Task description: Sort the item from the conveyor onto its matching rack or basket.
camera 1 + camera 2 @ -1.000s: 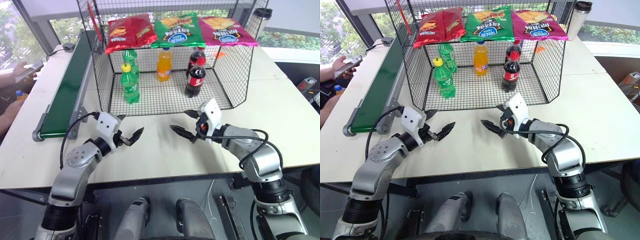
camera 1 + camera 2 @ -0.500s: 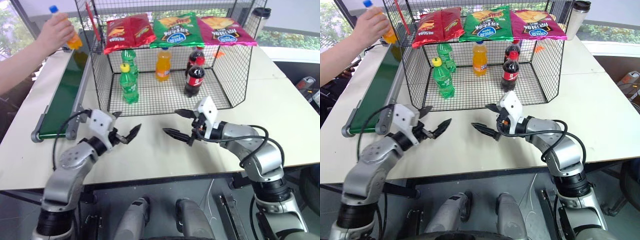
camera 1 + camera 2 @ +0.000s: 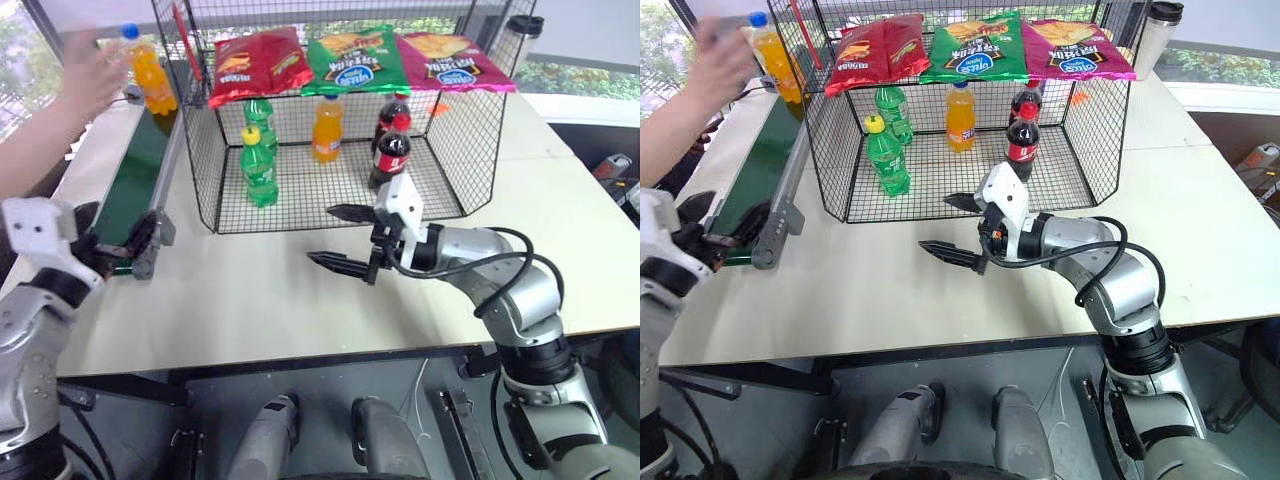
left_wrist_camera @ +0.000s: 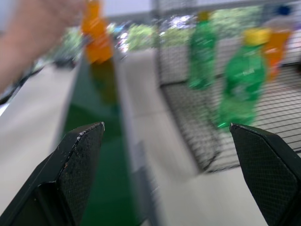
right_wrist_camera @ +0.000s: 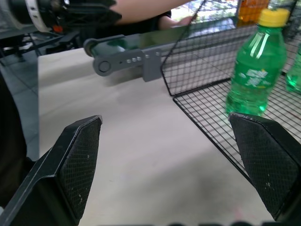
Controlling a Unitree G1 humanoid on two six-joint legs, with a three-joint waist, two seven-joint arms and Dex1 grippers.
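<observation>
1. Head views: orange soda bottle (image 3: 153,78) with blue cap upright at the far end of the conveyor (image 3: 135,180), a person's hand (image 3: 88,72) just beside it; black mesh basket (image 3: 330,190) right of the conveyor.
2. Left pincer (image 3: 108,255), fingers apart, empty, at the conveyor's near end; right pincer (image 3: 345,238), apart, empty, in front of the basket.
3. Left wrist view: fingers spread, bottle on the conveyor beyond them.
4. Right wrist view: fingers spread over the table (image 5: 141,155), green bottle (image 5: 256,66) inside the basket.

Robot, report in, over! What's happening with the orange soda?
Both pincers open, empty. Orange soda at conveyor's far end, a person's hand by it. Nothing blocking the basket.
</observation>
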